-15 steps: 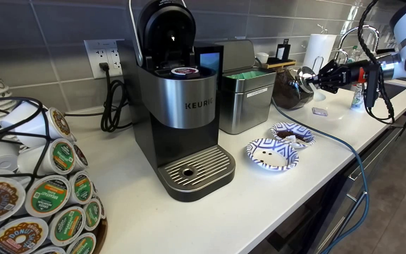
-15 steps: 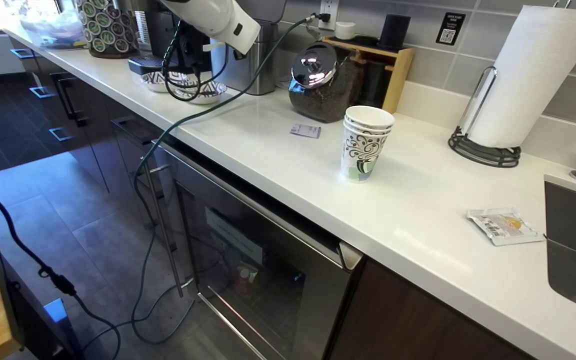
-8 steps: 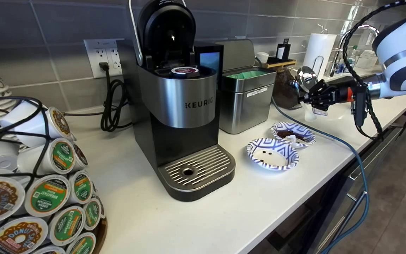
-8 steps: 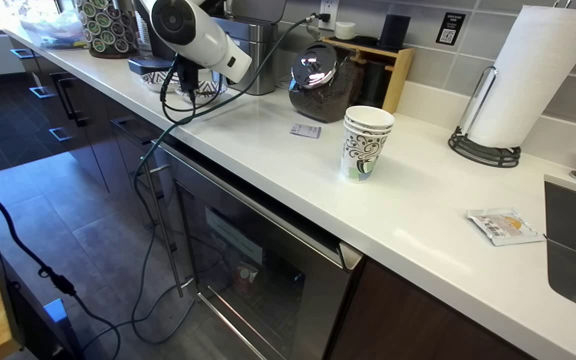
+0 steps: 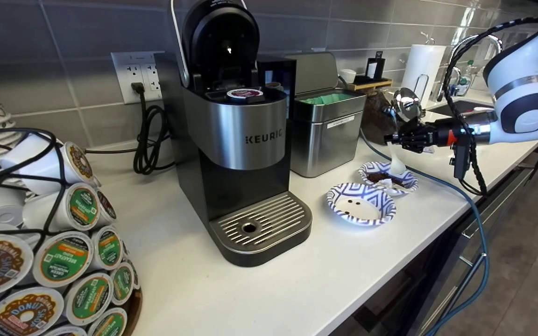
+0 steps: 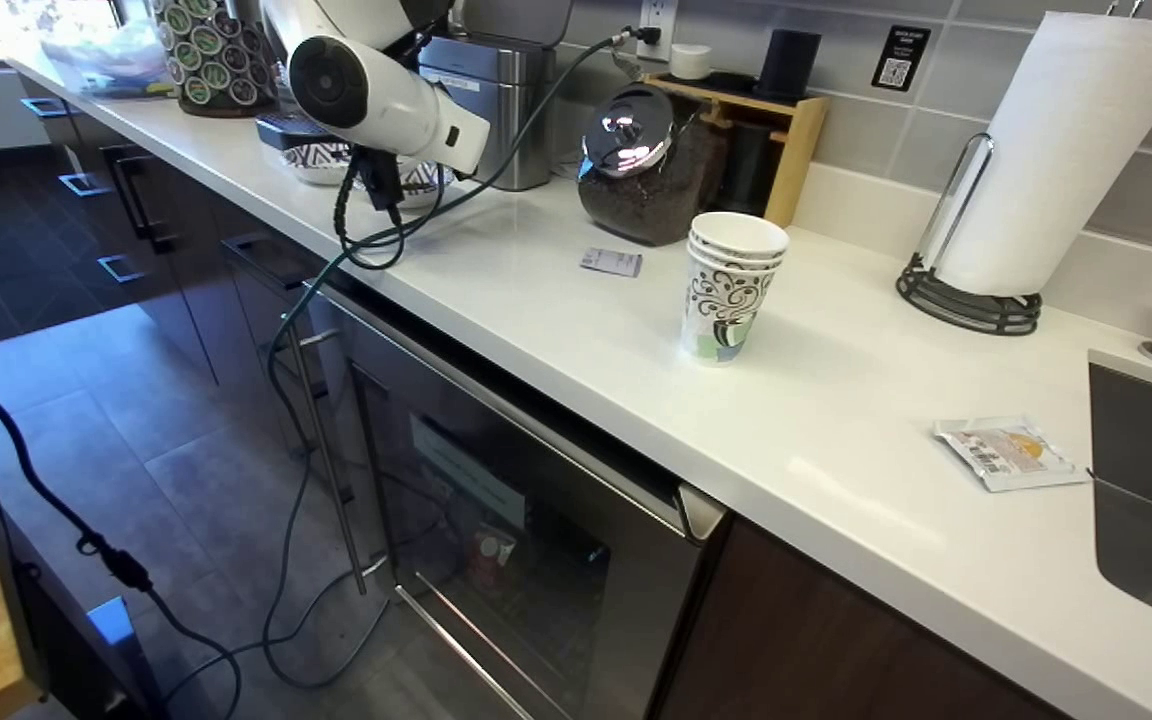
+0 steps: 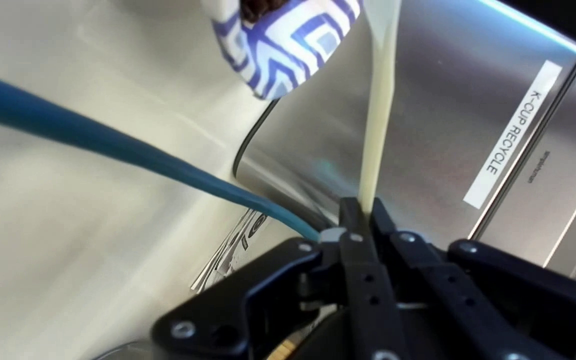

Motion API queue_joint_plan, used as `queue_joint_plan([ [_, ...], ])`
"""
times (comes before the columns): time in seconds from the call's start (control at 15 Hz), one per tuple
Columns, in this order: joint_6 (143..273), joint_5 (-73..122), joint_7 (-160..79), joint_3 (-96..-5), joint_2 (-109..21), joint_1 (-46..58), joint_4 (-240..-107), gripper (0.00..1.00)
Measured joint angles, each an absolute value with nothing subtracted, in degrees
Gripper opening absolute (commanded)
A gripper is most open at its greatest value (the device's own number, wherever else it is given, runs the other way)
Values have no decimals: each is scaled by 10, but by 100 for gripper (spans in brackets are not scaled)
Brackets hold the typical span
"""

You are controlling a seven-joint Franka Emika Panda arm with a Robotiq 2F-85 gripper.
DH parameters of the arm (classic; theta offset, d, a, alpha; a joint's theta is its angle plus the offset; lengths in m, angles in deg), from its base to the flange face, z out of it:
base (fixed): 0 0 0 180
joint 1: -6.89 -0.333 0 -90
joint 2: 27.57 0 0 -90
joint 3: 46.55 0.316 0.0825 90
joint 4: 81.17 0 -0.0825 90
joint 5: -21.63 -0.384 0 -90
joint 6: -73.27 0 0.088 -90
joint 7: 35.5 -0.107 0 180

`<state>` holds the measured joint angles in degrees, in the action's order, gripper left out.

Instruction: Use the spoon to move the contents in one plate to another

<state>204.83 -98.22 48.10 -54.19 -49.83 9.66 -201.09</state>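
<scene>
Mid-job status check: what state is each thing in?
Jaws: shut on the spoon.
Spoon: bowl end down; contact below unclear.
Plate nearest the spoon: partly filled with dark contents.
Other plate: a few dark bits.
Coffee maker: open, pod in its top.
Recycling bin: open.
Jar: looks closed.
Cups by the jar: stacked upright.
Paper towels: standing upright.

Spotted KEURIG on brewer [image 5: 240,135] | noted K-CUP RECYCLE, simplehuman on bin [image 7: 433,135] | saw DONUT SHOP, BREAKFAST BLEND on pods [image 5: 65,258]

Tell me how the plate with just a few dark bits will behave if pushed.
The plate probably weighs little and may slide, holding only a few dark bits. Looking thin and papery, it could flex. Being low and broad, it seems unlikely to tip.
</scene>
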Motion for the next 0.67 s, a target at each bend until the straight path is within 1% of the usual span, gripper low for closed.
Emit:
queue_joint_plan([
  [0.07, 2052, -991, 497, -542, -499, 93, -2011, 30],
  [0.2, 2064, -1003, 516, -542, -499, 87, -2011, 44],
  [0.47, 2091, -1006, 522, -542, -495, 78, -2011, 75],
  [0.6, 2091, -1006, 522, -545, -480, 79, -2015, 88],
  [0.67, 2091, -1006, 522, -547, -468, 79, -2019, 97],
])
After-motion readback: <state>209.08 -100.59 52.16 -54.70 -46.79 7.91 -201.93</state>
